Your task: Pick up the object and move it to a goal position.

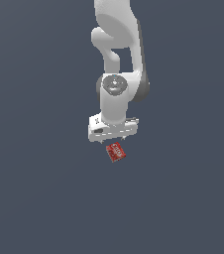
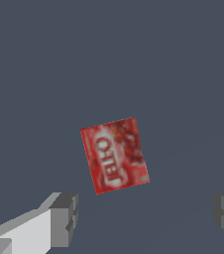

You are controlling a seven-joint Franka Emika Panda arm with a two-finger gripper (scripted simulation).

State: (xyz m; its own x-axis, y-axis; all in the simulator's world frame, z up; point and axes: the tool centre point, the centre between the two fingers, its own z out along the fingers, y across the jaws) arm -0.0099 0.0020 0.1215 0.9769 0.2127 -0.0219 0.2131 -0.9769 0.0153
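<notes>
While gripper (image 2: 142, 218) gapes wide, red box (image 2: 114, 155) lies beyond fingertips, prob. untouched.

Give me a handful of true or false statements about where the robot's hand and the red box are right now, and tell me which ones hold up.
1. The hand is open, its fingers set wide apart. True.
2. The red box is clamped between the fingers. False: in the wrist view it lies free on the dark surface, clear of both fingers.
3. The box carries white lettering on its red face. True.
4. A second, blue box sits next to the red one. False: the red box is the only object in either view.
5. In the exterior view the box shows just below the hand. True.
6. The box's edges run square with the line between the fingers. False: it lies turned at an angle to them.
</notes>
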